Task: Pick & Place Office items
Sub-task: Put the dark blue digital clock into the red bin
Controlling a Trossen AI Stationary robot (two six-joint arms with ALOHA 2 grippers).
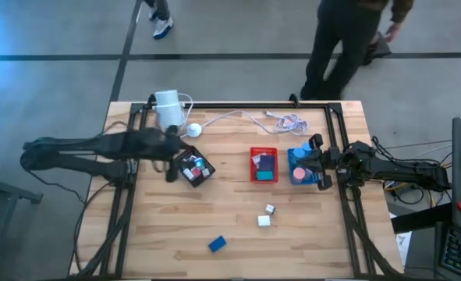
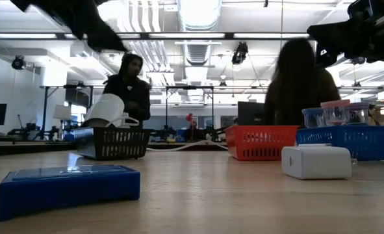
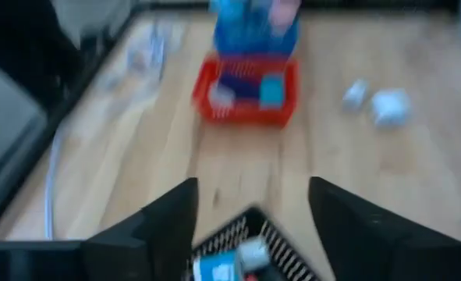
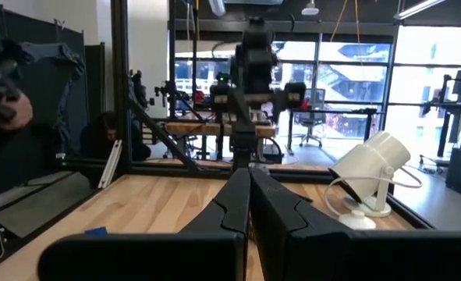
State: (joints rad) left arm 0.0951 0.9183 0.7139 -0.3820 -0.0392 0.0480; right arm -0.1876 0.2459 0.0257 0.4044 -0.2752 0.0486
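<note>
Office items sit in three trays, three lie loose

Office items are split between trays and bare wood. A blue block [image 1: 217, 244] lies alone near the front edge of the surface [image 1: 238, 211], its long axis running diagonally across the planks; in the low view it lies flat with a long face toward the camera. Two small white pieces [image 1: 266, 216] sit close together nearer the middle, just apart; which way they point cannot be told.

The black tray [image 1: 195, 169] holds several small pieces, the red tray [image 1: 264, 165] a teal and a darker piece, and the blue tray [image 1: 299, 167] a pink one.

The left hand [image 3: 250, 204] hangs over the black tray, its fingers apart with nothing between them. The right hand [image 4: 250, 183] hovers over the blue tray, fingers pressed together and empty.

A white cylinder [image 1: 168, 109] with its cable stands at the back.
</note>
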